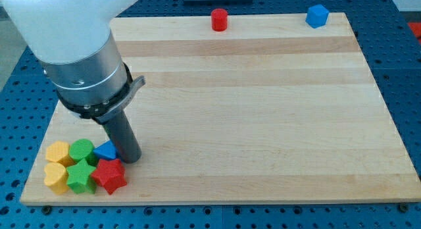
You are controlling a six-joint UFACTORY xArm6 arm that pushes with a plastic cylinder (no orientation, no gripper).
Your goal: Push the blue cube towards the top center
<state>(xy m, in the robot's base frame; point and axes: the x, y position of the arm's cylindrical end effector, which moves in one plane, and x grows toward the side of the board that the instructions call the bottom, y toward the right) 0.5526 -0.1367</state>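
Worktop point(263, 124): wood board, fills most of frame. My end effector: bare rod, no jaws to open or close, holds nothing. My tip point(131, 159) lower left, touching blue triangular block point(104, 150) in cluster. Blue cube point(317, 16) upper right, well apart. Judgement: approach step; next, cross board, get on cube's right, push left toward red cylinder point(219, 20).

Blue cube point(317, 16), upright & slightly angled, at board's top-right corner, right by top edge.
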